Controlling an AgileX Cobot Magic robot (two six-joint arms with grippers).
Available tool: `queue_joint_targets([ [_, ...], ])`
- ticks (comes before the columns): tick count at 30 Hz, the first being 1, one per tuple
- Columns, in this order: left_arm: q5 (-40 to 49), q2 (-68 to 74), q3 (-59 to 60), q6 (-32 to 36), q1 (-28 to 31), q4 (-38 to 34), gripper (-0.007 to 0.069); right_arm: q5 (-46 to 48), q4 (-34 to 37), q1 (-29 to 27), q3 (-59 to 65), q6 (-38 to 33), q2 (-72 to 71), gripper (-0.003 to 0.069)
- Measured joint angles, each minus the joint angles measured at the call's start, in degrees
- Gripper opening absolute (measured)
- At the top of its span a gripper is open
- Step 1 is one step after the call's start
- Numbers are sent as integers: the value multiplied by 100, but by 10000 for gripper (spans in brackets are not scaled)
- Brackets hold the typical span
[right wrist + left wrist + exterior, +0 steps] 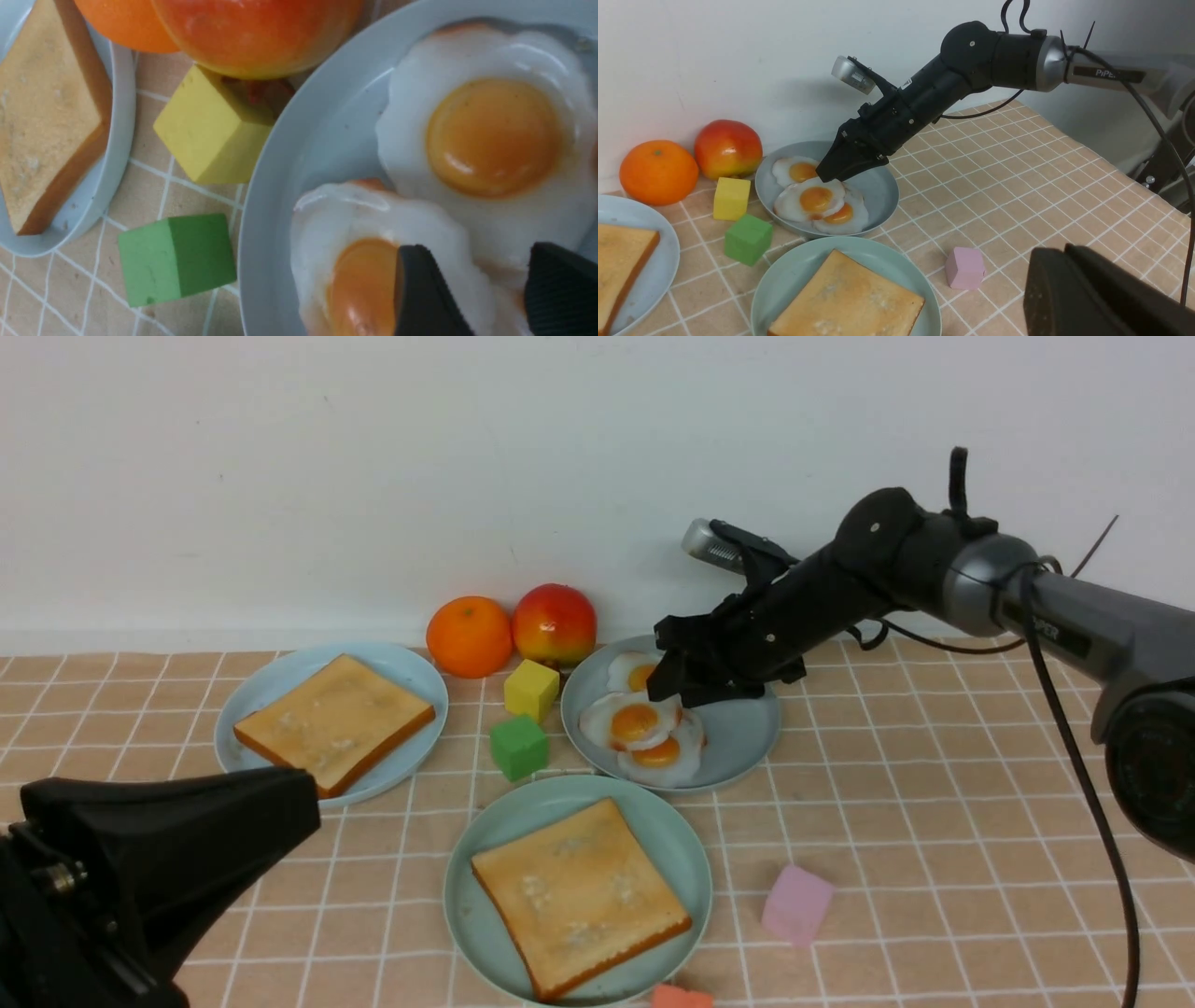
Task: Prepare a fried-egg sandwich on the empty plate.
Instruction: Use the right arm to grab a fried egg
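Note:
The mint-green plate (523, 812) sits at the front centre with one toast slice (579, 896) on it; it also shows in the left wrist view (794, 275). A second toast slice (334, 721) lies on the sky-blue plate (271, 686) at the left. Three fried eggs lie on the grey-blue plate (738, 733). My right gripper (667, 691) is open and low over the middle fried egg (635, 721); its fingertips (420, 289) rest at that egg's white edge (359, 280). My left gripper (308, 803) is shut and empty at the front left.
An orange (470, 636) and an apple (554, 623) stand at the back by the wall. A yellow cube (531, 690) and a green cube (518, 746) lie between the plates. A pink cube (796, 904) lies right of the mint plate, a red piece (680, 997) at the front edge.

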Motion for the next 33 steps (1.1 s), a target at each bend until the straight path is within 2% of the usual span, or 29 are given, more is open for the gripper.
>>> queue_joint_targets([
  [18,17,0,0,0,0,0,40,-118,44,18,-17,-24,115,311],
  [22,90,0,6,0,0,0,44,-99,50,18,-22,-212,121,260],
  [24,106,0,6,0,0,0,48,-25,161,18,-22,-357,121,195],
  [25,106,0,6,0,0,0,48,-18,173,18,-22,-369,121,195],
  [26,111,0,6,0,0,0,50,41,253,18,-22,-419,121,154],
  [27,111,0,6,0,0,0,50,50,279,18,-22,-420,121,150],
  [28,111,0,6,0,0,0,52,68,330,18,-22,-439,121,117],
  [33,118,0,6,0,0,0,53,73,384,18,-28,-473,121,71],
])
